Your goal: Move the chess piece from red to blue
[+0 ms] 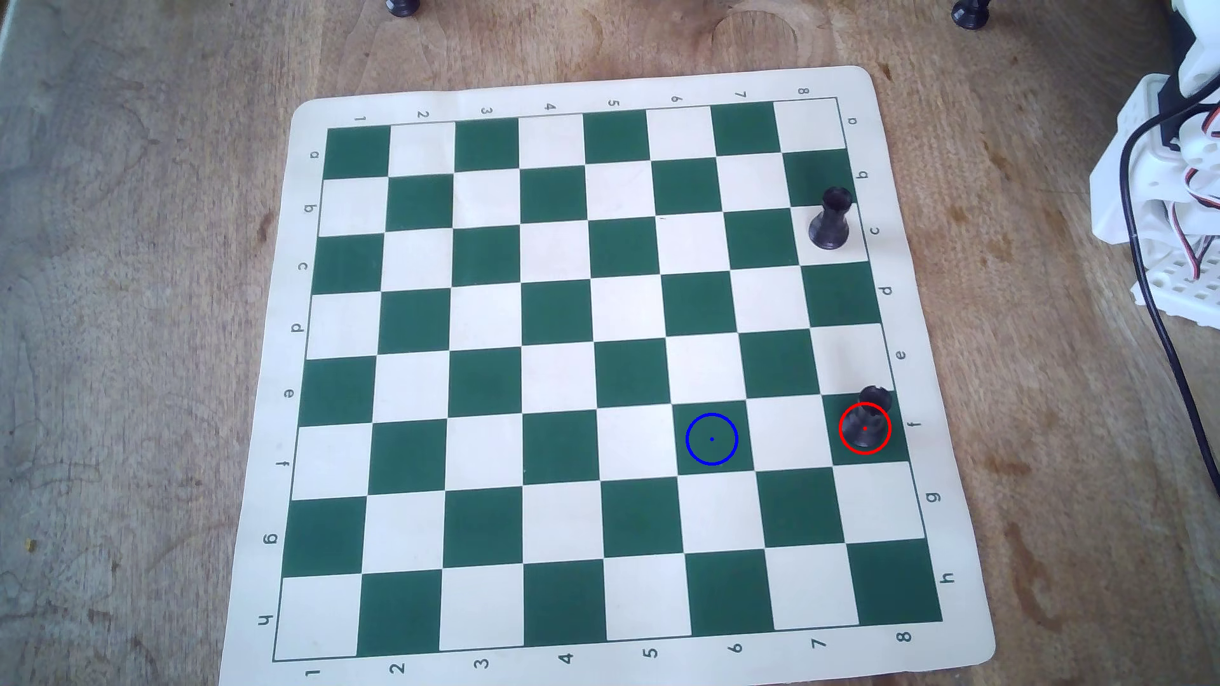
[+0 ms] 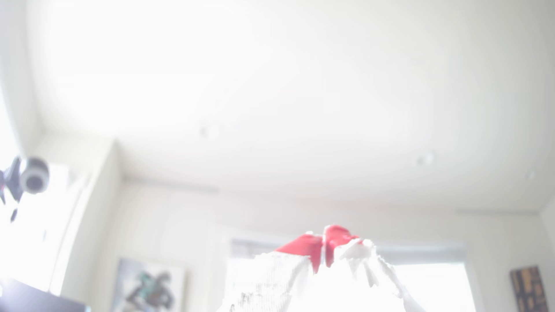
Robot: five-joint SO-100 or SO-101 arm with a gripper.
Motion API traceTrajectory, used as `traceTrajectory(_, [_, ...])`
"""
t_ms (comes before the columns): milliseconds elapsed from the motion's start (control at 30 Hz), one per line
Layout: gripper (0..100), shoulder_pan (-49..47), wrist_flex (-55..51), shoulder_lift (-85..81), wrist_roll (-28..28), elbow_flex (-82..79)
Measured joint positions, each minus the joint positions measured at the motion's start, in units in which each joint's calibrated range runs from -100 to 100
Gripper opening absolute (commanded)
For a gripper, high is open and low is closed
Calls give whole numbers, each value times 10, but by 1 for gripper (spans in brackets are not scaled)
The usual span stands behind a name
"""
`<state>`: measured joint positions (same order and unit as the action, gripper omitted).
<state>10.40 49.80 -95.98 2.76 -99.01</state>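
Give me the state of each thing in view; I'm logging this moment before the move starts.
chess piece: upright, standing in the red circle.
red circle: occupied by that rook.
blue circle: empty, on a green square.
other rook: upright, on the right edge column.
gripper: pointing at the ceiling in the wrist view, red-tipped fingers close together, holding nothing.

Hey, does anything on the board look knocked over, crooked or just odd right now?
Nothing has fallen: both rooks stand upright, one in the red circle, the other sitting off-centre toward the board's right border. The wrist view points at the ceiling.
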Motion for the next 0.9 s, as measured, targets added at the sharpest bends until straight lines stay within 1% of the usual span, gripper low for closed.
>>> traceTrajectory(67, [0, -2, 3, 0, -1, 0])
traceTrajectory(133, [0, -30, 48, 0, -3, -1])
traceTrajectory(200, [0, -49, 153, 1, -2, -1])
traceTrajectory(300, [0, -51, 359, 1, -4, -1])
traceTrajectory(333, [0, -53, 412, 1, -4, -1])
traceTrajectory(400, [0, -54, 471, 1, -4, -1])
traceTrajectory(500, [0, -55, 496, 1, -6, -1])
traceTrajectory(900, [0, -55, 498, 1, -6, -1])
